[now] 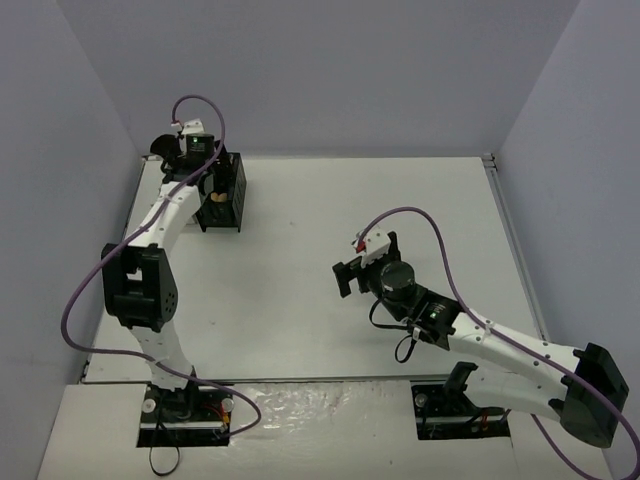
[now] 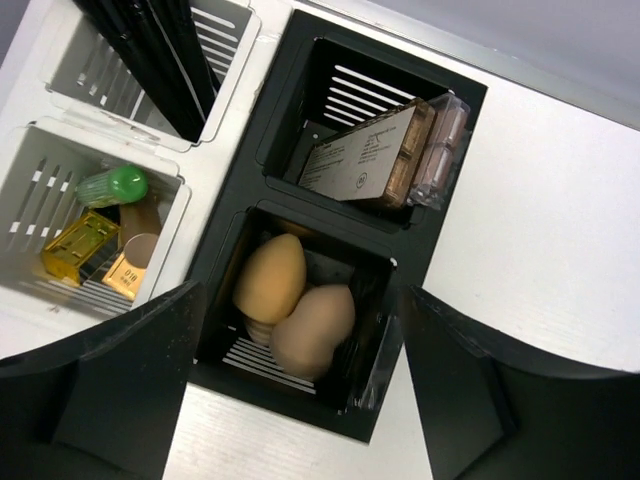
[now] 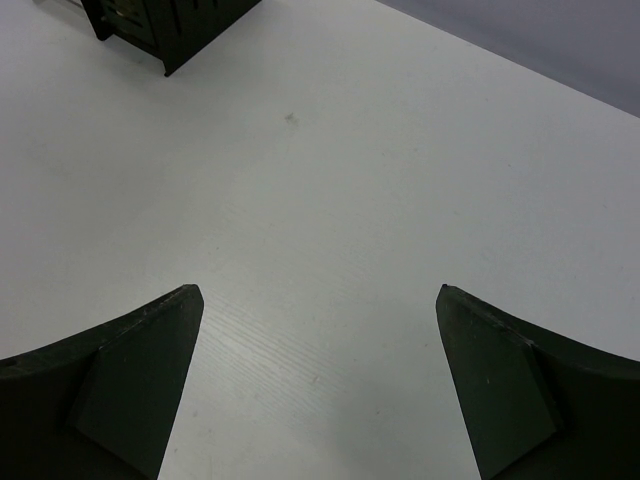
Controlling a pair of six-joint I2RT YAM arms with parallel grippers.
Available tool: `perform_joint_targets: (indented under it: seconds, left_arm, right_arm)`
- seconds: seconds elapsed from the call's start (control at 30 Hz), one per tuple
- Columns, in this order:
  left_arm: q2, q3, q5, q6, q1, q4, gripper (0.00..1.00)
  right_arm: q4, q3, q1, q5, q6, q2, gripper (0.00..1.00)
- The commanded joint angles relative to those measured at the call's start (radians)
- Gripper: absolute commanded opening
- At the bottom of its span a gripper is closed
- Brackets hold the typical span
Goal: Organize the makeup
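**White counter, bins filled at the far corner**

Pale grey walls close in the white counter (image 1: 300, 300) that runs away from the arm bases. Nearest us, the right end effector (image 3: 318, 292) hovers over bare surface near the middle, fingers spread wide and gripping nothing. Farther off, at the far left corner, the left end effector (image 2: 300, 288) hangs over the black bin (image 2: 240, 210). Its fingers are spread to either side of the near compartment and pinch nothing.

In that compartment lie two peach sponges (image 2: 312, 335), touching each other. The compartment beyond holds a palette (image 2: 362, 158) leaning on edge. Beside the black bin, the white bin (image 2: 170, 145) carries a green tube (image 2: 115, 185) and gold lipsticks (image 2: 78, 248) in one cell, and black brushes (image 2: 165, 60) in the next.

We judge the sorting close to finished, as we spot no loose makeup on the counter. The hazard is the retreat. If the left arm swings sideways before it lifts, a finger could hook the bin wall and drag or tip it. It could also knock the leaning palette out.
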Motion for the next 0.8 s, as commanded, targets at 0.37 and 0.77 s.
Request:
perform_joint_targets:
  seconds: [0.37,0.77]
  left_arm:
    - [-0.834,-0.132,-0.063,0.179,0.0,-0.241,0.97]
    - [-1.332,-0.466,-0.014,0.205,0.0,-0.348,0.97]
  right_arm:
    - [-0.287,0.197,-0.007,0.342,0.122,-0.334,1.0]
    - [-0.442,0.27,-0.005,0.493,0.134,-0.467,1.0]
